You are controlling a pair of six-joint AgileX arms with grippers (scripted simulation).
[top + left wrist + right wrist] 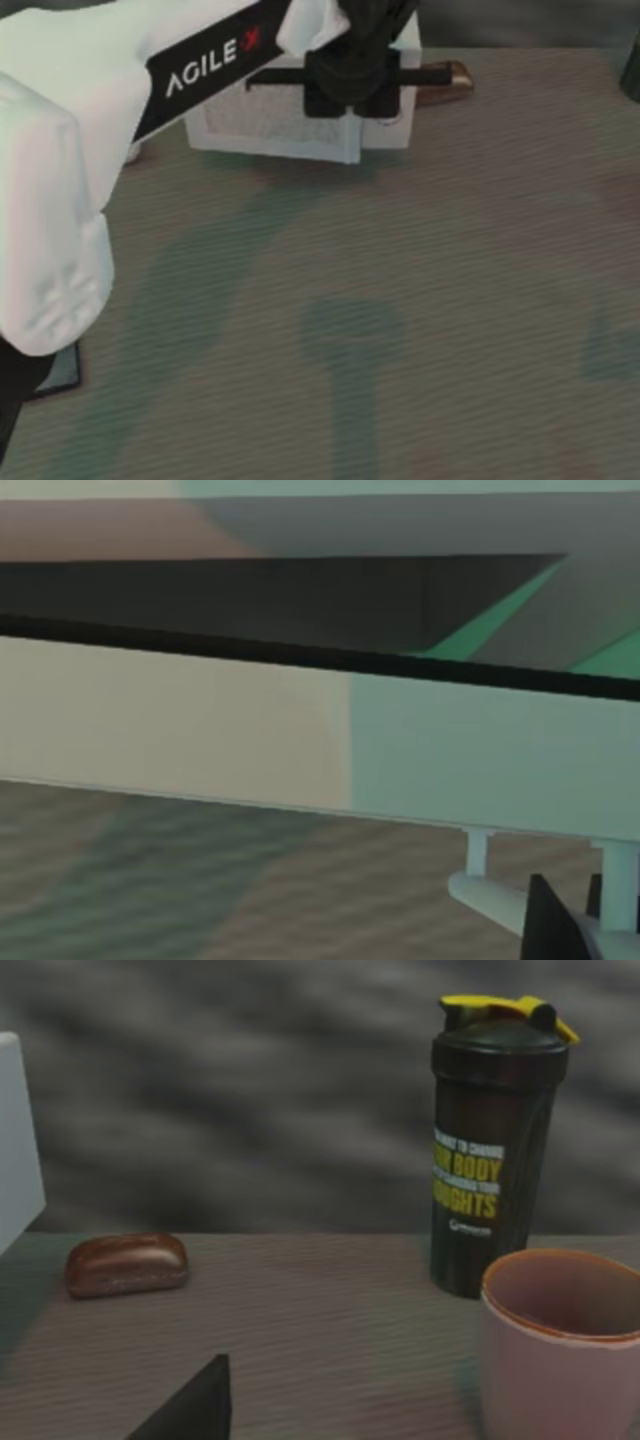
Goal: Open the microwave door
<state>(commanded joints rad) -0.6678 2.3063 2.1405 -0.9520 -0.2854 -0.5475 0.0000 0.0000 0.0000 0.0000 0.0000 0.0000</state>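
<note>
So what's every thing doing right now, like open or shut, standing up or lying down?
microwave door: looks slightly ajar, dark inside showing past its edge.
left gripper: at the door's handle.
right gripper: parked low over the table.
bread: lying flat on the table.
shaker bottle: upright, lid shut.
pink cup: upright, mouth up.

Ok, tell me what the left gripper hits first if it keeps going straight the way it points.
Most likely the microwave front: the left gripper sits right at the microwave door, whose white edge fills the left wrist view. Depth is unclear, so contact cannot be confirmed.
</note>
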